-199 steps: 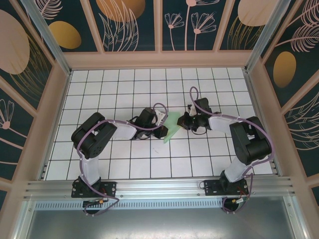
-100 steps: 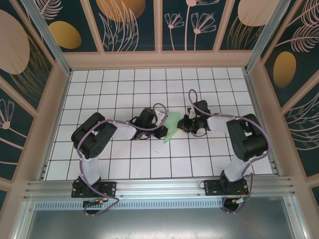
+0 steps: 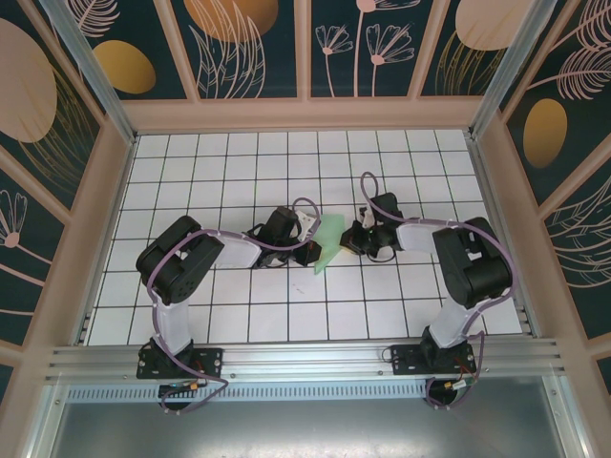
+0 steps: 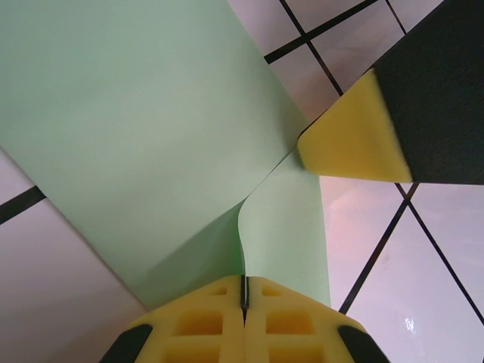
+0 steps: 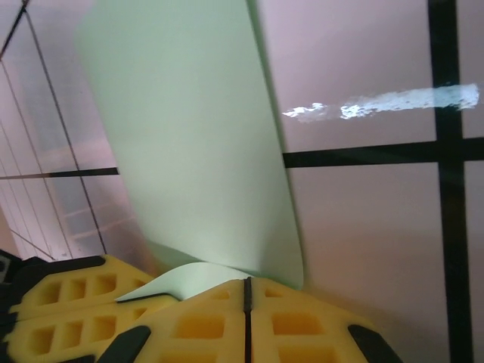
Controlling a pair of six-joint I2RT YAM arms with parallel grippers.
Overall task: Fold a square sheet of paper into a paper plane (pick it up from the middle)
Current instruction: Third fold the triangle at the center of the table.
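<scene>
Right gripper point(image 5: 246, 291) nudged leftward; it presses on the creased mint paper point(image 4: 136, 128) that left gripper pinches.

Site: robot lab cell | Evidence: grid table point(image 3: 286, 315), aluminium rail point(image 3: 305, 359), printed wall panels point(image 3: 248, 48), left arm point(image 3: 177, 262) and right arm point(image 3: 473, 267) bolted on.

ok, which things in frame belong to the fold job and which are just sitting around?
Job: mint-green paper sheet, part-folded; left gripper and right gripper, the left shut on it, the right pressing on it.
Bystanders: white grid table, patterned walls, front rail.
</scene>
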